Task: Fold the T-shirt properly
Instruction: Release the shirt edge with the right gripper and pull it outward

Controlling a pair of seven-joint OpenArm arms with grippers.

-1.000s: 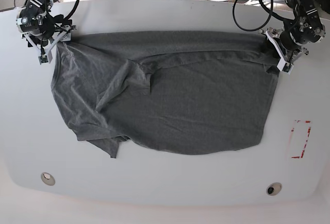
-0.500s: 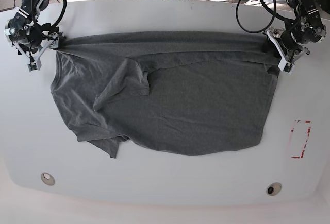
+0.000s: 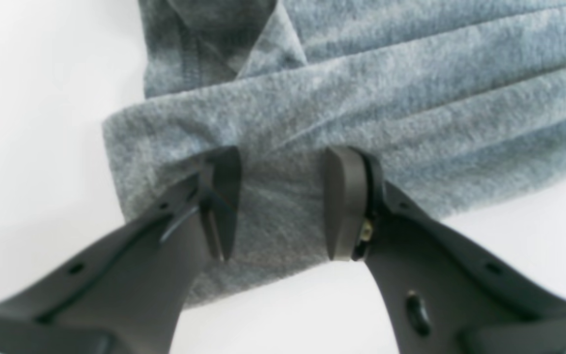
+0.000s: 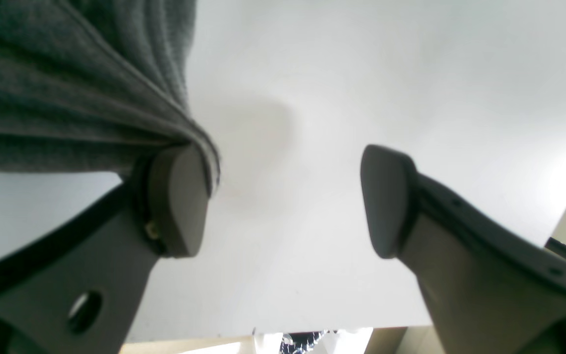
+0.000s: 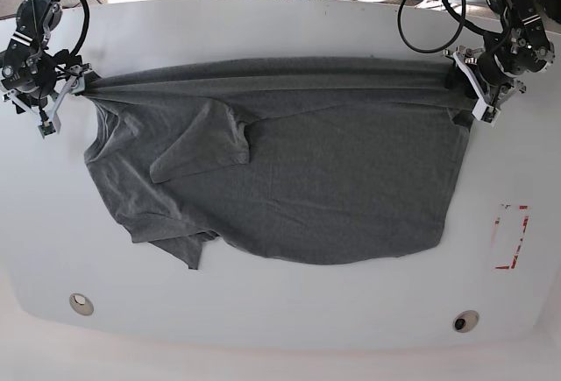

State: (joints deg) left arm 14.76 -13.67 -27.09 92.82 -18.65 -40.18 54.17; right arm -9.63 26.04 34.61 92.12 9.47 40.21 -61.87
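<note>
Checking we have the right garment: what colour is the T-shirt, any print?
Plain dark charcoal grey T-shirt, no print visible; clearest in the base view.

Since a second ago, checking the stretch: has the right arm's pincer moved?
Yes. In the base view the right pincer moved outward toward the table's left edge, pulling the T-shirt taut.

The left pincer (image 3: pixel 280 204) reaches in low, its two dark fingers set apart with a fold of grey cloth lying between the pads; whether the pads press that cloth cannot be told. The right pincer (image 4: pixel 283 201) stands wide, its fingers well apart with bare space between them; one finger (image 4: pixel 177 199) has cloth bunched against its outer tip. Both arms are stretched out to opposite sides.
</note>
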